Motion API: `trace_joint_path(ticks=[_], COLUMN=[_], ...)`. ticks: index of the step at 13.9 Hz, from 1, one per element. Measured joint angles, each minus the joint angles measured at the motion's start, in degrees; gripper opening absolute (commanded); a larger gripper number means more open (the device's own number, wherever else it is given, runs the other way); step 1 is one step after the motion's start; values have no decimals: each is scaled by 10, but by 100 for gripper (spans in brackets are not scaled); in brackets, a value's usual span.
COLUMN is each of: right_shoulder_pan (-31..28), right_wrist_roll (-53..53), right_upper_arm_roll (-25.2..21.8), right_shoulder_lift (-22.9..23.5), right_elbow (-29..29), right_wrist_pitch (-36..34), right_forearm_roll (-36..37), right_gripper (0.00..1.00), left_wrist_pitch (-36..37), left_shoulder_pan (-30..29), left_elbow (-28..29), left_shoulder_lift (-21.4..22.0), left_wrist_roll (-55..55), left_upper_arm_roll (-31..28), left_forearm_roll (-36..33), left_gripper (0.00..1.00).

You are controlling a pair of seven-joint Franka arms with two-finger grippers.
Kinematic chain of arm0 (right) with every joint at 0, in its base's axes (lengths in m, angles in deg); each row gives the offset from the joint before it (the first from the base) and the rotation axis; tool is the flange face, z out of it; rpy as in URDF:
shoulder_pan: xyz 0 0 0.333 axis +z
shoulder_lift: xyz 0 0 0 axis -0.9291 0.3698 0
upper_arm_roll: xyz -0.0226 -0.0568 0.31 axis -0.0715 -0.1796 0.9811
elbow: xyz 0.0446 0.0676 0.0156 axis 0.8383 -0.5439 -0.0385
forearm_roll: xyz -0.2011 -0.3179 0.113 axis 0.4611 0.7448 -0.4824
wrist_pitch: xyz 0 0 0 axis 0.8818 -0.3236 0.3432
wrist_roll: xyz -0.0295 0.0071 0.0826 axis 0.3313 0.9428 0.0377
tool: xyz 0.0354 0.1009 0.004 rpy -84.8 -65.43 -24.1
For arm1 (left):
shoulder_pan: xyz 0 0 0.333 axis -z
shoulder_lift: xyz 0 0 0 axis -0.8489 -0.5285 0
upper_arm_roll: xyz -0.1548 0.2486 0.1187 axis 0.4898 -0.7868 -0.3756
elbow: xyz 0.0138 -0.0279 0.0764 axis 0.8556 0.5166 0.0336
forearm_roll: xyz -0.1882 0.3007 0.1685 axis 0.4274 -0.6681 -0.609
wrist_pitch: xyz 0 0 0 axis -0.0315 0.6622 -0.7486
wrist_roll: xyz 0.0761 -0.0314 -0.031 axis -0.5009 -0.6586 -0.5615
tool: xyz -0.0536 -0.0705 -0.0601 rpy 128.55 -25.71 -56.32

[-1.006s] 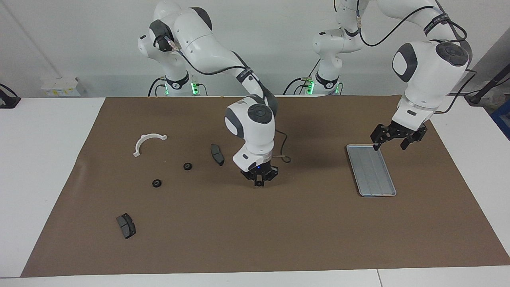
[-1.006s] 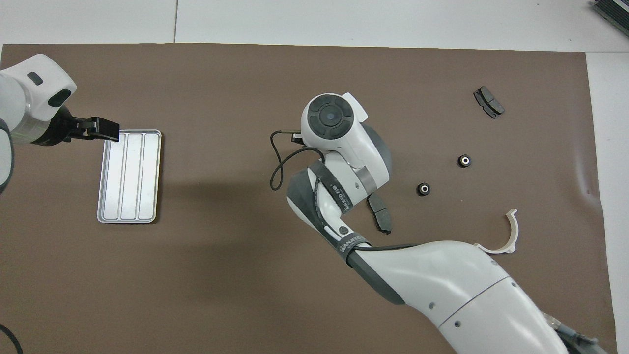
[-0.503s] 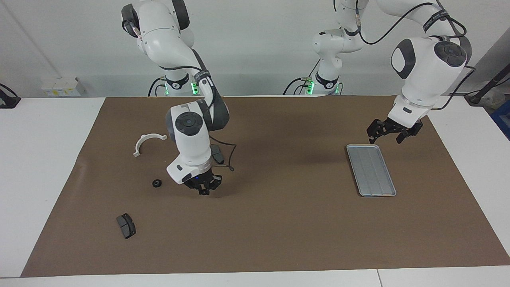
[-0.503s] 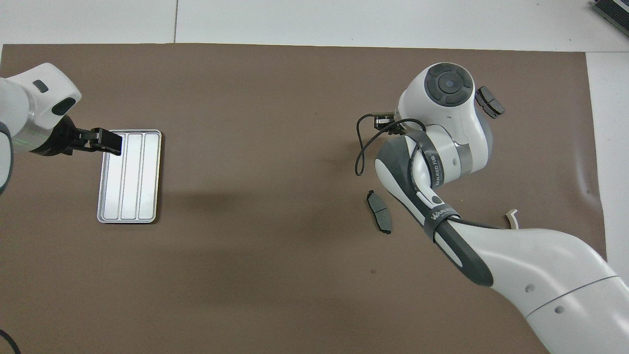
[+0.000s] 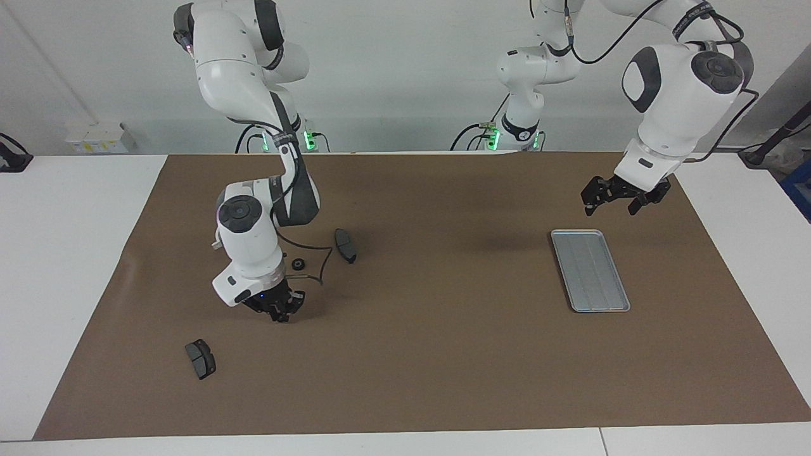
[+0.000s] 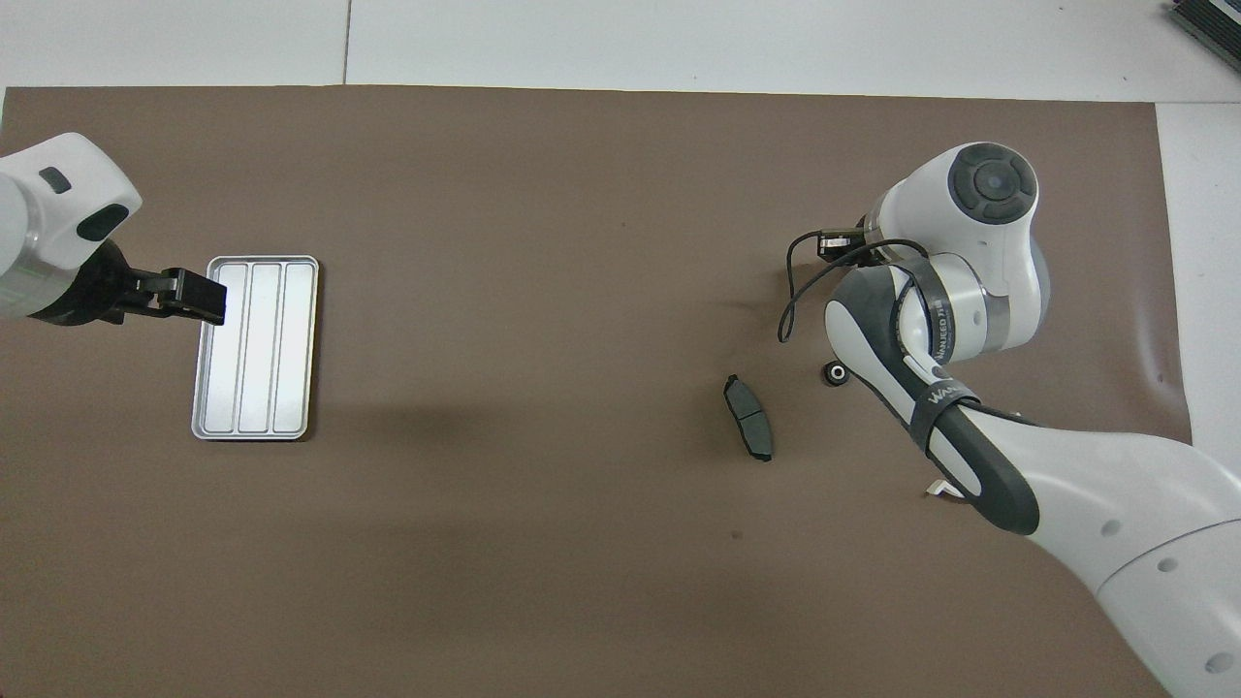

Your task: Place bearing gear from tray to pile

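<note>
Tray (image 5: 590, 270), ridged silver metal, under spread left gripper (image 5: 618, 197); right gripper (image 5: 277, 310) unclear.

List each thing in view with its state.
tray: empty, flat on the mat
left gripper: open, raised by the tray
right gripper: low over the mat, near the bearing
bearing: lying free on the mat
brake pads: two, lying apart

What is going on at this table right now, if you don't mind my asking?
The right gripper is low over the mat among the pile parts, between a bearing gear and a brake pad; whether it holds anything cannot be told. The tray is empty. The left gripper waits, open, over the mat by the tray's end farther from the robots.
</note>
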Motion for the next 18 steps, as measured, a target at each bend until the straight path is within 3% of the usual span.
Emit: trace_joint_path(ticks=[2,5,14,18], right_shoulder_pan=[0,0,-32,-51], right_wrist_roll=[0,0,0,0], right_upper_arm_roll=[3,4,2,1], right_shoulder_lift=[-2,-30,-231,-285], right_elbow=[0,1,4,19], right_wrist_pitch=[0,-21,-230,-315], right_forearm_roll=[0,0,-1,-10], right_gripper=[100,100,100,100], left_wrist_pitch=[11,15,18,18], left_shoulder_pan=[0,0,0,0], left_elbow=[0,0,-3,-3], left_shoulder_lift=[31,41,44,44], left_wrist_roll=[0,0,0,0], left_upper_arm_roll=[-4,-5,-6,-9], left_forearm_roll=[0,0,0,0], left_gripper=[100,100,100,100])
